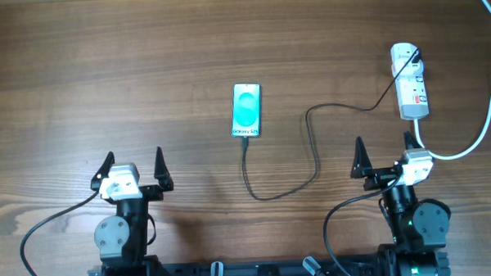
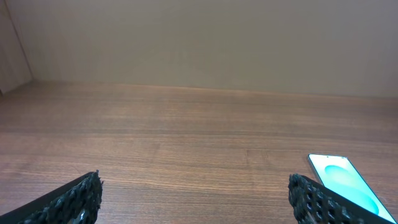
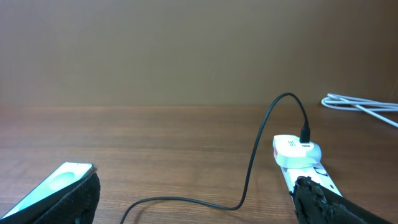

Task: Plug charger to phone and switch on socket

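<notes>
The phone [image 1: 246, 109] with a cyan screen lies flat at the table's middle; it also shows in the left wrist view [image 2: 345, 180] and the right wrist view [image 3: 53, 183]. The thin black charger cable [image 1: 311, 144] runs from the phone's near end, where its tip looks plugged in, in a loop to a white adapter on the socket [image 1: 410, 91]; it also shows in the right wrist view [image 3: 261, 155], as does the socket [image 3: 298, 152]. My left gripper [image 1: 133, 168] is open and empty, near-left of the phone. My right gripper [image 1: 384, 156] is open and empty, just short of the socket.
A thicker white cable [image 1: 483, 138] runs from the socket's near end round to the far right corner [image 3: 360, 106]. Black wires trail from both grippers at the near edge. A plain wall stands beyond the table's far edge.
</notes>
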Motion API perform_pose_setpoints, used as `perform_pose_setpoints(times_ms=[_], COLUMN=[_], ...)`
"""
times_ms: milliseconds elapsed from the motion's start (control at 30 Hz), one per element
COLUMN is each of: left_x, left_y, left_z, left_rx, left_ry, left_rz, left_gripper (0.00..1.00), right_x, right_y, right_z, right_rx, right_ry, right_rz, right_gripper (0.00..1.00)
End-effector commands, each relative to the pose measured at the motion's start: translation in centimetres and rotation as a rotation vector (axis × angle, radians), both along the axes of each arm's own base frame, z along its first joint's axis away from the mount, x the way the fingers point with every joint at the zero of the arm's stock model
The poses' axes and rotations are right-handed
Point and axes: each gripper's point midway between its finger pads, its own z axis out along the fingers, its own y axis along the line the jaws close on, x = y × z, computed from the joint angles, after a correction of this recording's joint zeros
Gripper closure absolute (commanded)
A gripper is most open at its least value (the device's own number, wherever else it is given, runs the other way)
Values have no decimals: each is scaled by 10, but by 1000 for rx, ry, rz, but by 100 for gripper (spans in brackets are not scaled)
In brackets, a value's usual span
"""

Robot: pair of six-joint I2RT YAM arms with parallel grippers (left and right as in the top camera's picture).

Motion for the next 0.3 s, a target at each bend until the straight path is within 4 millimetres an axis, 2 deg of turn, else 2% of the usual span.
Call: perform_pose_setpoints(times_ms=[0, 267], left_x=[0, 0], left_y=[-4, -4], left_z=[0, 0], left_rx=[18, 18], left_ry=[-4, -4], left_rz=[-21, -20], left_gripper=[0, 0], right_x=[-1, -1], right_y=[-1, -1], right_z=[3, 3], right_rx=[-11, -11], right_ry=[-15, -15], right_rz=[-3, -3], right_gripper=[0, 0])
